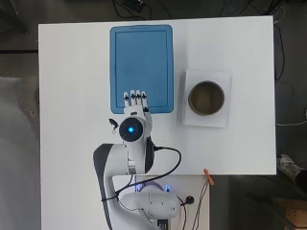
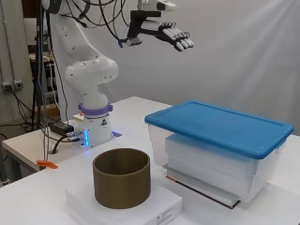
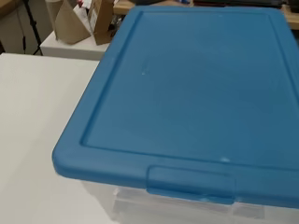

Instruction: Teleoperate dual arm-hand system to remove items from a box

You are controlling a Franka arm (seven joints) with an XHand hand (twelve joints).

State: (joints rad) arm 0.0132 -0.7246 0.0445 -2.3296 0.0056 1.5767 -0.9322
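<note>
Nearest in the side view, a brown cylinder point(image 2: 122, 183) is seen standing on a white pad point(image 2: 154, 212). Beside it, the clear box point(image 2: 211, 168) sits on the white table point(image 1: 72, 72), closed by its blue lid point(image 1: 141, 67). High above the lid's near edge, the hand point(image 2: 176, 36) is held with fingers straight, grasping nothing.

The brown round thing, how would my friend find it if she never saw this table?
Start at the white table and find the big clear box with the blue lid. Beside it lies a flat white block. The brown ring stands on that block: it is the only round, brown, open-topped thing there.
</note>
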